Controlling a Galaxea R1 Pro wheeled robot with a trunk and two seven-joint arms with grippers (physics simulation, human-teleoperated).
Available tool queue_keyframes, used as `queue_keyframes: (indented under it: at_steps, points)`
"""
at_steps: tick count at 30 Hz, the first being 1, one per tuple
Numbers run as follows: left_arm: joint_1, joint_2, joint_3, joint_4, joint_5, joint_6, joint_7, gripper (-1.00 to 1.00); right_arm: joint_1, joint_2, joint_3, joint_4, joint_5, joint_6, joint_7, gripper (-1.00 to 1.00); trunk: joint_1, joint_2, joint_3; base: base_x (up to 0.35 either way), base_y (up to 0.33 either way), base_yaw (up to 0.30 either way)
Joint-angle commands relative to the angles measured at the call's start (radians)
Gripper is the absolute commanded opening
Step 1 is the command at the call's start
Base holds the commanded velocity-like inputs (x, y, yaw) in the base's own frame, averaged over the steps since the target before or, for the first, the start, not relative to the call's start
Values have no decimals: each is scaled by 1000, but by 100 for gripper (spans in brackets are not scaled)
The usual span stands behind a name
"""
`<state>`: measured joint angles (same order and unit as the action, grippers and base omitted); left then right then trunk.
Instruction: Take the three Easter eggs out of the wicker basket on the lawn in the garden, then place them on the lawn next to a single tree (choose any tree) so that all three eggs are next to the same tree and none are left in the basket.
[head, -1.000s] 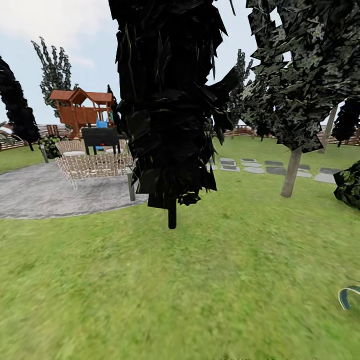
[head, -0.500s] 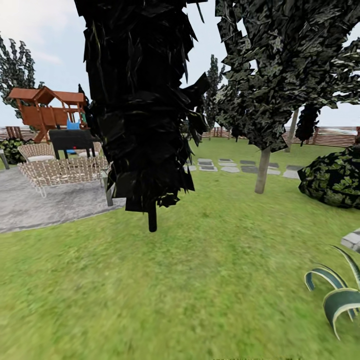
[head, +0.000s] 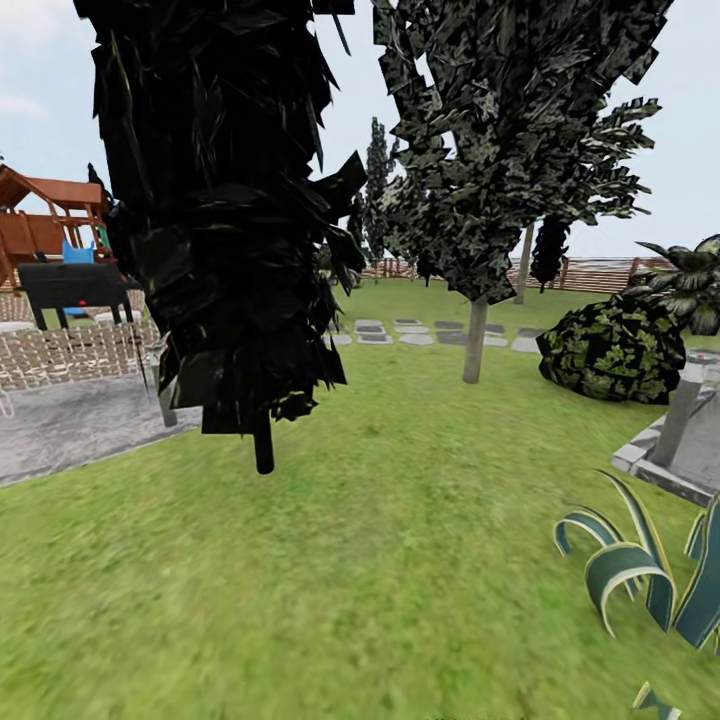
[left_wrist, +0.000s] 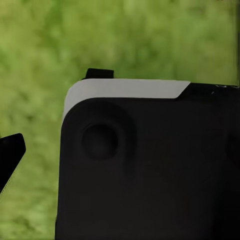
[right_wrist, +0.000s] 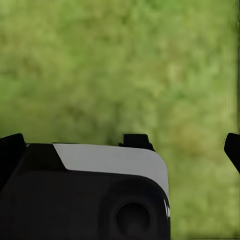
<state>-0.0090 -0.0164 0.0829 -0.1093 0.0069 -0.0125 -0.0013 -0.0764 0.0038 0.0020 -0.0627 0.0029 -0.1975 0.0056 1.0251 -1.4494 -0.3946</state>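
The Easter eggs and the wicker basket are out of view. The lawn (head: 380, 560) spreads across the head view. A tree (head: 474, 340) with a pale straight trunk stands on the grass at mid distance, right of centre. A thick dark cypress (head: 263, 440) rises close in front at the left. In the right wrist view my right gripper (right_wrist: 120, 147) hangs over grass, its black fingertips (right_wrist: 11, 145) far apart at both edges, holding nothing. In the left wrist view my left gripper (left_wrist: 120, 155) shows one black fingertip (left_wrist: 10, 152) at the edge; the robot's dark body hides the other.
A grey paved patio (head: 60, 430) with pale woven furniture (head: 70, 350) and a wooden playset (head: 40, 225) lies at the left. Stepping stones (head: 420, 335) run behind the tree. At the right are a round bush (head: 610, 350), a stone slab with a post (head: 680, 440) and a striped plant (head: 640, 570).
The whole head view has slid left, so the camera has turned right. The bush, stone slab and striped plant have come into view; the patio and playset have moved toward the left edge.
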Motion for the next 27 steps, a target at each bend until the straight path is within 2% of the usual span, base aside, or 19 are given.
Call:
queue_keyframes:
  at_steps: [1,20,27]
  points:
    - [0,0,8,0,1,-1,0,100,-1,0,0,1,0,-3,1,100,0,-1,0,0,0,-293]
    - [0,0,8,-1,1,-1,0,100,-1,-3,-2,1,-5,-2,-1,100,0,-1,13,0,0,-291]
    - [0,0,8,0,1,-1,1,100,-1,0,-1,0,-2,-1,-1,100,0,-1,14,0,0,-70]
